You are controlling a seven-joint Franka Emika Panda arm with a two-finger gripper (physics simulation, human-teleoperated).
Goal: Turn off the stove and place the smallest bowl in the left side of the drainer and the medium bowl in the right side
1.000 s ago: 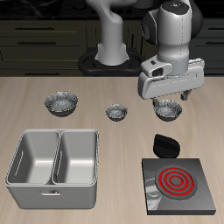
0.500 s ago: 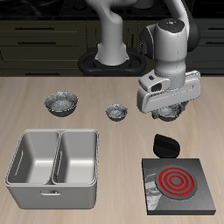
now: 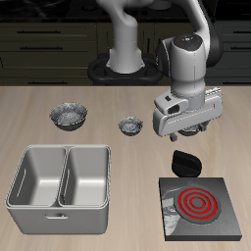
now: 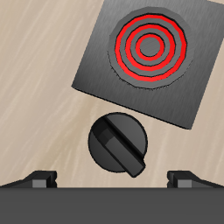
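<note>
The flat black square stove (image 3: 200, 204) sits near the front edge of the pale wooden bench (image 3: 118, 157), its concentric coil rings glowing red, and its separate round black knob (image 3: 184, 162) lies on the bench just behind it, apart from the plate. In the wrist view the knob (image 4: 117, 145) shows its raised bar slanted across the dial, with the red-ringed stove (image 4: 150, 54) just beyond it. The robot's pincer (image 3: 186, 132) hangs above the knob, not touching it; the wrist view shows its two dark fingertips (image 4: 41, 178) spread wide with nothing between them. The light grey metal two-compartment drainer (image 3: 61, 187) stands at the front of the bench, well apart from the stove, and both of its basins hold nothing. Farther back, the smallest silvery glittery metal bowl (image 3: 130, 125) rests on the bench beside the arm's hand. A wider silvery metal bowl (image 3: 69, 117) stands farther along the same row, well apart from it. The third bowl is probably behind the pincer's body, since only a sliver of something grey shows there and it cannot be made out clearly.
</note>
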